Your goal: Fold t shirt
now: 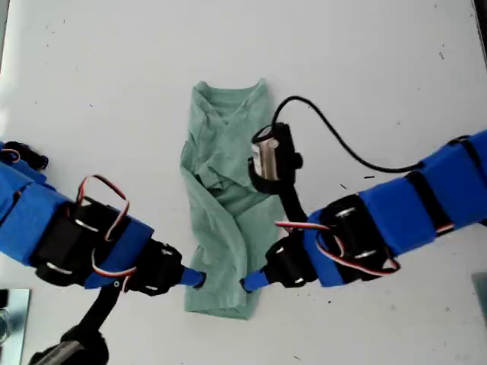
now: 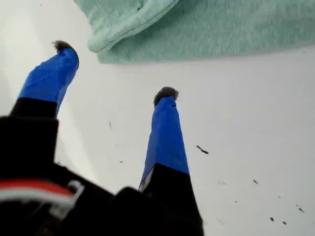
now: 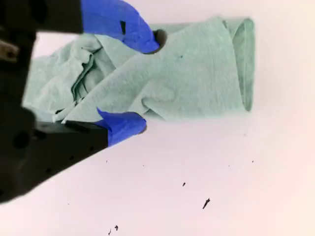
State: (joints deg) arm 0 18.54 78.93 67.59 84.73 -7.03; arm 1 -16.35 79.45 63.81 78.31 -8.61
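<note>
the t shirt (image 1: 225, 199) lies on the white table (image 1: 396, 68), folded into a narrow lengthwise strip, neckline toward the exterior view's top and hem toward its bottom. the cloth is wrinkled, with bunched folds near mid-length.

you see my first gripper (image 2: 114, 71) with its jaws spread wide and nothing between them. the blue-taped fingertips (image 2: 165, 105) are over bare table, and the shirt's edge lies just beyond them — near, not touching. the wrist views do not settle which arm in the exterior view carries this gripper.

my second gripper (image 3: 145, 83) is also spread. its jaws straddle the shirt's long edge: one fingertip (image 3: 147, 38) is over the cloth, the other is at the border where cloth meets table. you cannot tell from the pictures whether either tip presses the fabric — no cloth is pinched.
</note>
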